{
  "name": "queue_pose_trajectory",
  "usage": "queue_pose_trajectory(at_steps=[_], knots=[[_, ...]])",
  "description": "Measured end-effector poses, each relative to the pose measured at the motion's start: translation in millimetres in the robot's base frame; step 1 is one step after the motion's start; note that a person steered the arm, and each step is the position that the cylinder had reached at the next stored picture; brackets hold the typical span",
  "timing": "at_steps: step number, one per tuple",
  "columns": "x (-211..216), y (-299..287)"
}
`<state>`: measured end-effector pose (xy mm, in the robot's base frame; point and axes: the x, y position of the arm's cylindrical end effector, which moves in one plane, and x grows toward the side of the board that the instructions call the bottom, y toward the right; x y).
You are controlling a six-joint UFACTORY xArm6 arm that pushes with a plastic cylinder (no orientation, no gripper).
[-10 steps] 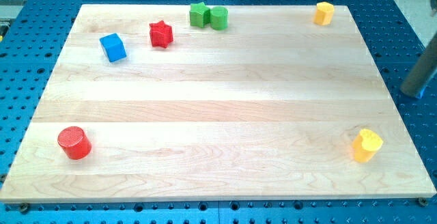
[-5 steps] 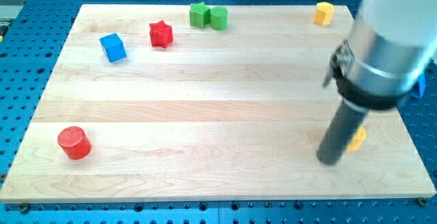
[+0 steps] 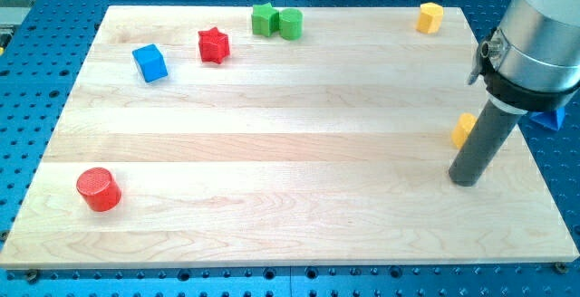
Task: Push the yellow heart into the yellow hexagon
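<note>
My tip [image 3: 465,180] sits on the wooden tabletop [image 3: 272,152] near its right edge, gripping nothing, with the yellow heart [image 3: 463,129] right against the rod. The yellow hexagon [image 3: 430,16] is way up top.

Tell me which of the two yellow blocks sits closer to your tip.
The yellow heart, partly hidden behind my rod just above my tip. The yellow hexagon sits far off at the board's top right corner.

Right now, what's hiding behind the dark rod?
A yellow block peeks out at the rod's left, above my tip. The rest is covered, so its shape stays hidden.
</note>
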<state>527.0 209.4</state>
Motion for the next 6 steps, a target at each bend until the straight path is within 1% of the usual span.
queue_pose_trajectory(at_steps=[2, 3, 4, 5, 6], knots=[[-69, 6], [-44, 16], [-80, 23], [-143, 2], [-156, -10]])
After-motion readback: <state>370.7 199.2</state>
